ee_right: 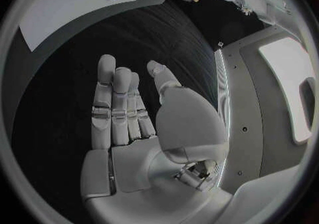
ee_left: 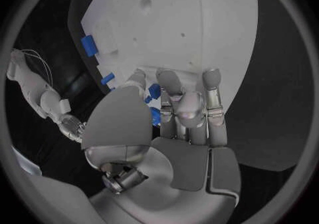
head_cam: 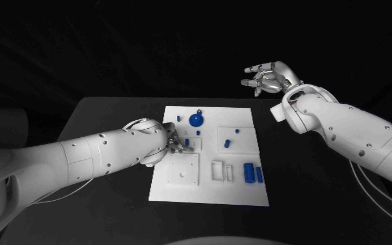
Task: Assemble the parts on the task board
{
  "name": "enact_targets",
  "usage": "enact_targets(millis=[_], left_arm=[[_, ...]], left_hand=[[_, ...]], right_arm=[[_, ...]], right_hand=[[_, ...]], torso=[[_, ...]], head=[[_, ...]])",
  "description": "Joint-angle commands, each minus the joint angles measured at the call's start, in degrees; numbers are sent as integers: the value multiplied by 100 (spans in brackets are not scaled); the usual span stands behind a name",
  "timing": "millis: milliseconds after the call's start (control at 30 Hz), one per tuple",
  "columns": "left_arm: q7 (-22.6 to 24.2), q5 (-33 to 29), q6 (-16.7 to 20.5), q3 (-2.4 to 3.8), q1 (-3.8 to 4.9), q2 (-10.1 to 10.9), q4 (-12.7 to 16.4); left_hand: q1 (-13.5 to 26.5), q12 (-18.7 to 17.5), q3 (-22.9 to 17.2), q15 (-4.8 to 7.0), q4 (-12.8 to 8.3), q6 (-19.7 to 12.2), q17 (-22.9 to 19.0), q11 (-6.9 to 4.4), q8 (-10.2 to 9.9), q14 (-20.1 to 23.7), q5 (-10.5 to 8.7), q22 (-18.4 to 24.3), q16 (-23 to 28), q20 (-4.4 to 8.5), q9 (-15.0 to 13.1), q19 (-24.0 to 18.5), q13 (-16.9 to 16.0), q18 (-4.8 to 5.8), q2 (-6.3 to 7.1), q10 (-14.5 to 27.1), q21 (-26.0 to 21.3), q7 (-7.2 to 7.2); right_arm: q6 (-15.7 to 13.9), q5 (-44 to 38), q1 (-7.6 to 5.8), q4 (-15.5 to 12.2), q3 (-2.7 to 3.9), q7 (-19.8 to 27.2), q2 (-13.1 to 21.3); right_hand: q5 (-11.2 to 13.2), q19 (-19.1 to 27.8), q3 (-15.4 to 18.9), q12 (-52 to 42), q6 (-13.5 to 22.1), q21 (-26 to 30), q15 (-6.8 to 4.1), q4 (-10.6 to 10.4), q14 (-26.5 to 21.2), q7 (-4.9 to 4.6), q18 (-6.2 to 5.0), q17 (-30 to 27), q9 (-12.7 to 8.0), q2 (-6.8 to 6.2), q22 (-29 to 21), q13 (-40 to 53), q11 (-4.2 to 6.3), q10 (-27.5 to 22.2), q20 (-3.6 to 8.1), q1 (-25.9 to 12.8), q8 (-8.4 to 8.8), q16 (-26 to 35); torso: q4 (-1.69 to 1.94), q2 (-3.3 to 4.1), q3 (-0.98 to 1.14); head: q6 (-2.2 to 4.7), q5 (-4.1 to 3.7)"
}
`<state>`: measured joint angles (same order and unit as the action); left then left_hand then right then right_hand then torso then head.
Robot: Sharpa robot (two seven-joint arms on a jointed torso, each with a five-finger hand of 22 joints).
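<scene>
Reaching over the task board (head_cam: 208, 191), the left hand (head_cam: 174, 143) rests its fingers (ee_left: 211, 93) on the white plate, with a small blue part (ee_left: 154, 91) beside the fingertips; whether it is pinched cannot be told. The right hand (head_cam: 269, 77) hovers beyond the board's far right corner, fingers spread and holding nothing. A round blue part (head_cam: 197, 120) sits near the board's far edge, with two blue cylinders (head_cam: 253, 173) at its near right.
</scene>
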<state>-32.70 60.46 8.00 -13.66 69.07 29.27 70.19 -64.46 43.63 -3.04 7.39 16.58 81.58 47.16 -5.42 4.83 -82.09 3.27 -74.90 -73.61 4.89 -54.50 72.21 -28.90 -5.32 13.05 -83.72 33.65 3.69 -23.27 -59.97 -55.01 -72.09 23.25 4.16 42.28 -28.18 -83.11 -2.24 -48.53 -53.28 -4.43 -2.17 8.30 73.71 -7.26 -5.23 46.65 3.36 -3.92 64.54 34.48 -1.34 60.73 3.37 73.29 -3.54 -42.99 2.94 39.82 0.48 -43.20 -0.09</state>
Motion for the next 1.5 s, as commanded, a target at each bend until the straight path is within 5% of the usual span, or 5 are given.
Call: enact_targets(millis=[33, 433, 933, 1200, 1500], left_arm=[[39, -94, -170, 4, 23, 53, 92], [68, -381, -369, 241, 209, 409, 442], [249, -1189, -772, 612, 666, 327, -321], [269, -1158, -1107, 626, 795, -51, -1223], [700, -1016, -1293, 629, 833, -467, -2129]], left_hand=[[35, -45, 28, 18, 4, -5, -14, -5, -30, -2, -28, -84, 29, 44, 17, 2, 7, 58, -7, -273, -25, -29], [-268, -192, -149, 10, -132, -395, -343, 54, -105, 138, 196, -66, 247, 195, 284, -45, 5, 206, -209, -192, -142, -146], [-77, -868, 266, -50, -1384, -1287, -1416, 174, -9, 387, 453, 133, 1057, 304, 2459, 20, 256, 421, -1275, 86, -766, -439], [121, -856, 152, -74, -1132, -1451, -1429, 201, 200, 460, 426, 13, 990, 283, 2622, 19, 212, 422, -1081, 139, -882, -481], [202, -682, -78, -65, -772, -2031, -1446, 173, 1441, 540, 532, -100, 817, 287, 1874, 41, 109, 442, -732, 264, -988, -415]], right_arm=[[52, 17, 3, 2, 3, 63, 7], [50, 21, 8, 20, 3, 64, 32], [63, 34, 10, 89, 3, 59, 15], [59, 40, 9, 91, 3, 54, -7], [51, 54, 8, 46, 3, 41, -13]], right_hand=[[-26, 14, -17, -21, -11, -9, 1, 8, -43, -2, -75, -4, 5, -20, 1, -1, 0, -46, -15, -57, 15, -28], [-37, 14, -8, -20, 1, -7, 2, 7, -43, -3, -75, -6, 5, -20, -4, -3, 0, -46, -15, -56, 16, -28], [-41, 15, -7, -16, 34, -6, 6, 6, -45, -14, -77, -8, 4, -20, -8, -6, -7, -48, -18, -47, 16, -25], [-33, 13, -7, -19, 48, -8, 8, -25, -40, -20, -78, -8, 3, 6, -9, -6, -11, -44, -20, -78, 18, -28], [-56, 13, 0, -25, 115, -6, 12, -58, -43, -25, -80, -10, 0, -5, -17, -4, -14, -50, -24, -79, 21, -28]], torso=[[2, -1, 2], [-2, 3, 0], [-19, 18, -3], [-25, 52, -6], [-68, 151, -23]], head=[[4, -4], [87, -30], [277, -13], [327, 32], [448, 57]])
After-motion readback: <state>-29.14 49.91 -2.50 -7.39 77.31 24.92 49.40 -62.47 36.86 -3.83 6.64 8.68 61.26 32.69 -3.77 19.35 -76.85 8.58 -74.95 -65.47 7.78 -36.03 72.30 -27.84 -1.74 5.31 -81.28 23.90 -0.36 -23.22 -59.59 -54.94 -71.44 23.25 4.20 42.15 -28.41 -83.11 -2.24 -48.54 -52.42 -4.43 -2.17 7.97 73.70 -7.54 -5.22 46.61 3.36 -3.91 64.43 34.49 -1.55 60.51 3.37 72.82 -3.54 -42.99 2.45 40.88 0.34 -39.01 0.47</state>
